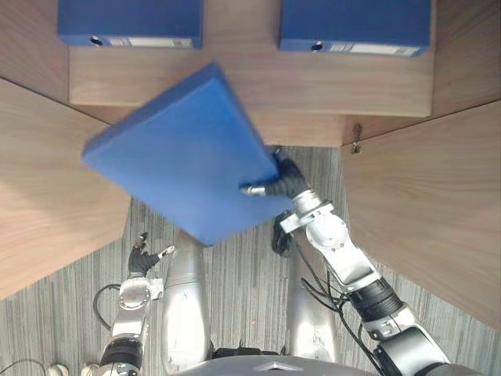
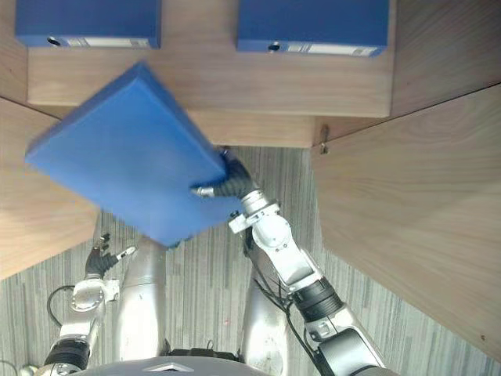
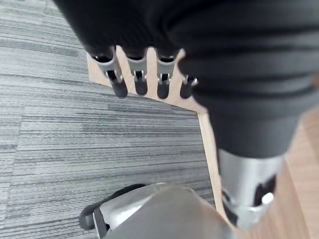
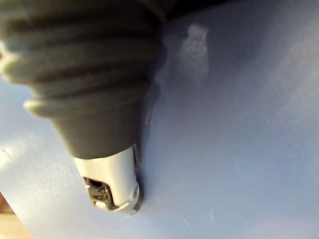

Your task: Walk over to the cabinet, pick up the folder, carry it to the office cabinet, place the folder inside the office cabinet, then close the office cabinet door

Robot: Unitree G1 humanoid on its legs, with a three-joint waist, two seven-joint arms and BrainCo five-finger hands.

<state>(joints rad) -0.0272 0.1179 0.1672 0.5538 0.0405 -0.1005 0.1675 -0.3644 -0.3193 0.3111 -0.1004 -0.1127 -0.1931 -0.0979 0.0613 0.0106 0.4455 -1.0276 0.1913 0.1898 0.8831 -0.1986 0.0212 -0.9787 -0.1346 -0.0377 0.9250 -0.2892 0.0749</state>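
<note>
- The folder (image 1: 184, 153), blue and slab-sided, is held tilted in the air. Its far corner reaches over the front edge of the shelf (image 1: 250, 86), and the rest hangs out in front of that shelf, above the carpet floor (image 1: 235, 274).
- The right hand (image 1: 282, 182) holds it by its right-hand edge. The thumb (image 4: 112, 186) presses on the blue top face while the fingers pass underneath, out of sight, so the hand pinches the folder.
- At the back of the shelf lie two other blue folders (image 1: 129, 19), spines forward, one towards each end, with bare wood between them.
- The left door (image 1: 47, 196) and right door (image 1: 430, 204) of the office cabinet stand swung out on either side of the shelf. A small hinge (image 1: 357, 139) shows by the shelf's front right corner.
- The left hand (image 1: 143, 258) hangs low, well in front of the shelf, its fingers loose and apart, holding nothing.
- Progress, as I judge it: the pickup looks finished, the carry still under way. Setting the folder down on the shelf, releasing it and closing the door remain.
</note>
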